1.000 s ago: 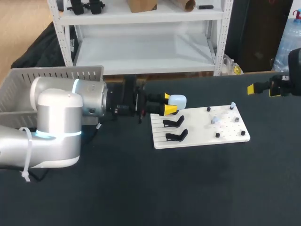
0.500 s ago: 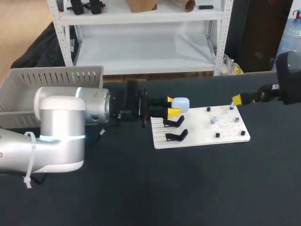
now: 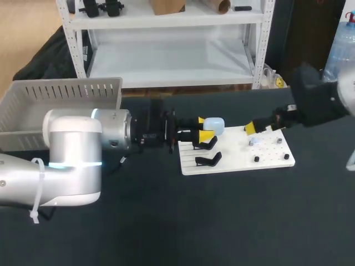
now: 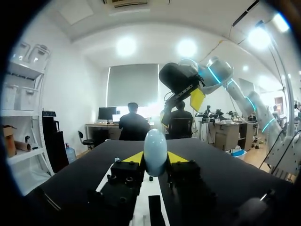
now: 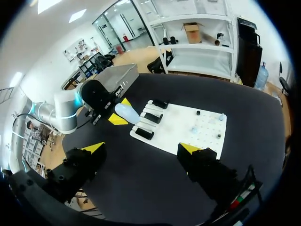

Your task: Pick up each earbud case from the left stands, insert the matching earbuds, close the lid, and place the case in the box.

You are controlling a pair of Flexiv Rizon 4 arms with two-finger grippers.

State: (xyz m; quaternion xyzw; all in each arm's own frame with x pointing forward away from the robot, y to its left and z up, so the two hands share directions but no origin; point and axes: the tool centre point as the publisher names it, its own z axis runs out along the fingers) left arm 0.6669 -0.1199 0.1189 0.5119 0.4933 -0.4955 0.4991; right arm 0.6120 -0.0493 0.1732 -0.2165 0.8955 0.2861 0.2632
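My left gripper [image 3: 203, 127] is shut on a pale blue earbud case [image 3: 214, 124], held well above the left part of the white board [image 3: 238, 164]. In the left wrist view the case [image 4: 155, 151] stands upright between the yellow fingertips [image 4: 134, 157]. Two black stands [image 3: 206, 144] on the board's left part are bare. Small pale earbuds [image 3: 252, 140] sit among black pegs on its right part. My right gripper [image 3: 260, 126] hovers open over the board's far edge, to the right of the case. In the right wrist view, its gripper [image 5: 143, 148] looks down on the case [image 5: 126, 112] and board [image 5: 188, 129].
A grey slatted box [image 3: 55, 97] stands at the table's far left, behind my left arm [image 3: 72, 160]; it also shows in the right wrist view as the box [image 5: 110, 75]. Bare black tabletop [image 3: 222, 221] lies in front of the board.
My right arm has swung in from the far right to the board's far edge. The left gripper has shifted slightly right with the case.
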